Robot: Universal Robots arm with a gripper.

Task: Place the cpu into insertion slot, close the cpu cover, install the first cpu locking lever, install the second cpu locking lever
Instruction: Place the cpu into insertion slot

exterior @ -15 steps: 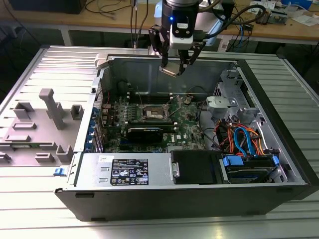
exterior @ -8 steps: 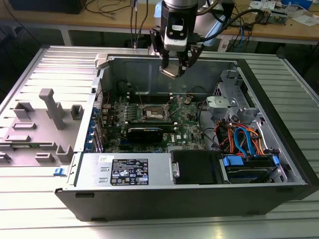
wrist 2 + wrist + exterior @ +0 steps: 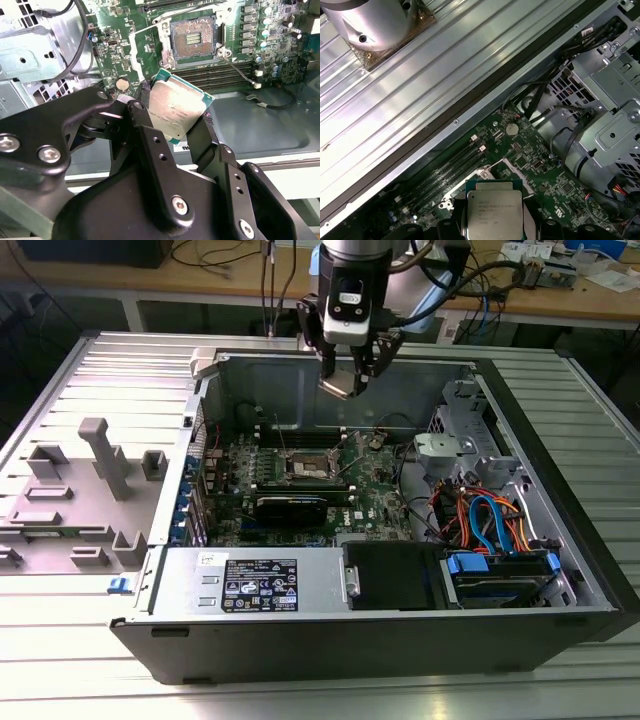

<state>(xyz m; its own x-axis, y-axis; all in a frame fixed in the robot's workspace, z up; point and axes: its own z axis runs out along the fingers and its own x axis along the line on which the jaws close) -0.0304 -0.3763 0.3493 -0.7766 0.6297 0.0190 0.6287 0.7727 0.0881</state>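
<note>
Up close, the tool's black fingers point(image 3: 145, 135) were clamped tight on the cpu point(image 3: 175, 110), gripping two opposite edges, its silver top turned up to the second wrist view. And there the tool point(image 3: 345, 380) hung, high over the open computer case point(image 3: 300, 640) on the ribbed table point(image 3: 60, 660), well above the green board point(image 3: 385, 495). Down on that board the socket point(image 3: 192, 37) lay uncovered, contacts bare. In the first wrist view the cpu point(image 3: 494, 212) was held flat, well apart from the socket.
</note>
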